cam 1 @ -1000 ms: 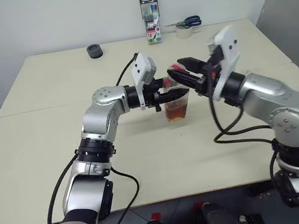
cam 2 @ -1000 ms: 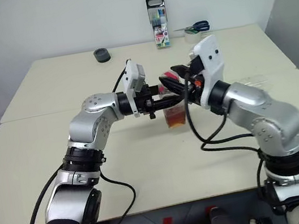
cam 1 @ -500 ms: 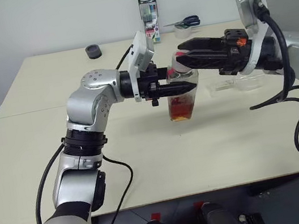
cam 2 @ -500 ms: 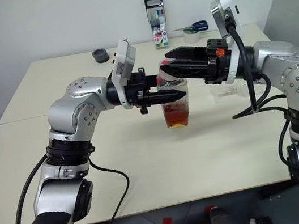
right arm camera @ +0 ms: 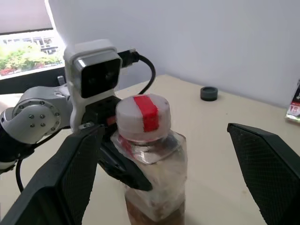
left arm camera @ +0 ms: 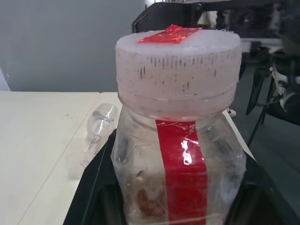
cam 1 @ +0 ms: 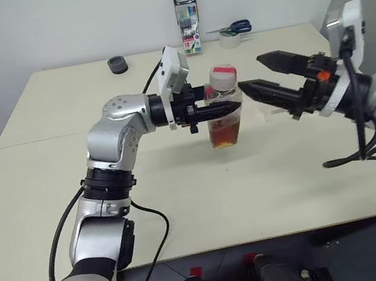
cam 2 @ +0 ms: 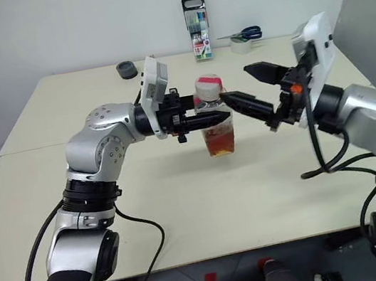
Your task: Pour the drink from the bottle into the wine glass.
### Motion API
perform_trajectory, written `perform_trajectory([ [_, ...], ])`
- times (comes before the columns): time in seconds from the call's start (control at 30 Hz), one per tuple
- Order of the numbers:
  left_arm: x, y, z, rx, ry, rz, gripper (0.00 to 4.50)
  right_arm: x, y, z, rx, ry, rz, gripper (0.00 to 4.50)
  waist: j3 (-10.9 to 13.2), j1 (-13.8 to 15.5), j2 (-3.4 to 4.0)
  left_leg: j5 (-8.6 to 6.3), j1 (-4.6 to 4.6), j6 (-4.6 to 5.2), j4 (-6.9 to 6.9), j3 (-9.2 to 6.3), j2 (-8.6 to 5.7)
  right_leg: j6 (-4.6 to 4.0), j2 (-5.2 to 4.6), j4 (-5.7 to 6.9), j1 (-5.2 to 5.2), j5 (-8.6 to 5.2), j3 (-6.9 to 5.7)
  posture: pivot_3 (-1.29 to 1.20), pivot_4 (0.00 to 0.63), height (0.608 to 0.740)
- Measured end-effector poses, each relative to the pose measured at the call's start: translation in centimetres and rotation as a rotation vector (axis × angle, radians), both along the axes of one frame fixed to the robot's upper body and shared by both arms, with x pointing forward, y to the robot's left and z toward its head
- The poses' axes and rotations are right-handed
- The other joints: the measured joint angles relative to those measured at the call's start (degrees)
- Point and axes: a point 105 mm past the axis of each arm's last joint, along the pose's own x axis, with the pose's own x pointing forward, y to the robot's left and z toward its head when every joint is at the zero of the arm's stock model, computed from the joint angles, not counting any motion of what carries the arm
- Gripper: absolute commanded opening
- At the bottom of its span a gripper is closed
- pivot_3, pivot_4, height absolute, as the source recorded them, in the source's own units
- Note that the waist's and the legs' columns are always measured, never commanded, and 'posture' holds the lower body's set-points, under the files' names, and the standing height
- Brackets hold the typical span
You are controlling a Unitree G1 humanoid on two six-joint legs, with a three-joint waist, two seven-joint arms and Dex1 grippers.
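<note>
Holding the bottle (cam 1: pixel 224 109) by its upper body, just under the white-and-red cap (cam 1: pixel 221 77), the left gripper (cam 1: pixel 220 110) had its two black fingers clamped on the clear plastic from the side. The bottle hung upright a little above the cream table (cam 1: pixel 70 167), near the table's middle, and the drink (cam 1: pixel 225 134) sat reddish-brown in its lower half. The cap was on.

Facing it from the other side, the right gripper (cam 1: pixel 258 77) pointed at the bottle with its fingers spread wide apart and nothing between them; its tips stood just beside the cap without touching it.

The wine glass (left arm camera: pixel 96 133) lay on its side on the table beyond the bottle, on the robot's right, clear and hard to make out against the surface.

Farther off, at the back edge, stood a tall marker pack (cam 1: pixel 189 23), with scissors (cam 1: pixel 234 29) on a roll of tape (cam 1: pixel 231 40) beside it and a small dark ring (cam 1: pixel 118 64) to the left.

Judging by this, the work was at the uncapping step, with pouring not begun. The next move probably called for the right fingers to close squarely around the cap and twist while the left kept the bottle steady; the glass also looked to need standing upright before any liquid could go in.
</note>
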Motion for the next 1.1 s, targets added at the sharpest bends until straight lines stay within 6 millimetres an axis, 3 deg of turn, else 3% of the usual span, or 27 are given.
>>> perform_trajectory([
  [0.2,0.4,-0.1,-0.4,-0.001,-0.002,0.012,1.83,1.3,2.2,-0.6,0.002,-0.054,-0.1,4.48,0.0,0.1,0.0,0.05,-0.05,-0.08,0.0,0.02,-0.07,0.0,0.1,-0.04,-0.01,0.0,-0.06,0.0,0.15,0.74],
  [0.57,0.5,-0.1,-0.5,0.003,-0.003,0.016,1.83,1.7,2.5,-0.6,0.045,-0.041,-0.099,4.48,0.0,0.1,0.0,0.01,-0.06,-0.02,0.0,-0.01,-0.09,0.0,0.08,-0.04,-0.01,0.0,-0.04,0.0,0.15,0.74],
  [0.67,0.6,0.0,-0.5,0.005,-0.004,0.019,1.83,1.7,2.5,-0.6,0.051,-0.032,-0.085,3.88,0.0,0.1,0.0,0.01,-0.06,-0.02,0.0,-0.01,-0.1,0.0,0.08,-0.04,0.0,0.0,-0.05,0.0,0.15,0.74],
  [0.87,0.5,0.0,-0.5,0.009,-0.005,0.019,1.83,1.4,2.8,-0.7,0.046,-0.024,-0.046,1.81,0.0,0.1,0.0,0.0,-0.06,-0.01,0.0,0.0,-0.1,0.0,0.08,-0.05,0.0,0.0,-0.05,0.0,0.15,0.74],
  [1.1,0.4,-0.1,-0.5,0.013,-0.006,0.015,1.83,1.3,2.7,-0.7,0.027,-0.031,-0.032,1.81,0.0,0.1,0.0,0.0,-0.06,0.0,0.0,0.0,-0.1,0.0,0.08,-0.05,0.0,0.0,-0.06,0.0,0.15,0.74],
])
